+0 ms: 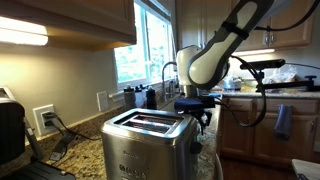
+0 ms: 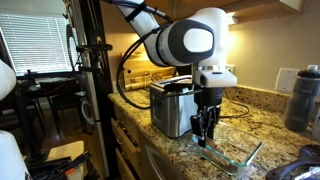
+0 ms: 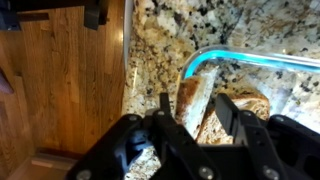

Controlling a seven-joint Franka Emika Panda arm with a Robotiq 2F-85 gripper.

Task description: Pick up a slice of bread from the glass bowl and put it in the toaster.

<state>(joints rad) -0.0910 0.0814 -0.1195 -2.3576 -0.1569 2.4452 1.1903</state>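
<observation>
The glass bowl (image 3: 214, 54) stands on the granite counter near its edge, and it also shows in an exterior view (image 2: 232, 158). It holds a few golden-brown bread slices. My gripper (image 3: 192, 99) is at the rim of the bowl, open, with its two fingers on either side of one upright slice of bread (image 3: 197, 88). Another slice (image 3: 250, 103) lies to the right of the fingers. In the exterior view the gripper (image 2: 207, 128) hangs right beside the brushed steel toaster (image 2: 171, 108). The toaster (image 1: 140, 142), with its two long top slots empty, fills the foreground and hides the bowl.
The counter edge (image 3: 128, 70) drops to a wood floor (image 3: 60, 80) just left of the bowl. A dark bottle (image 2: 302, 96) stands at the far end of the counter. A black appliance (image 1: 9, 128) sits beside the toaster. A black camera stand (image 2: 92, 70) rises near the counter.
</observation>
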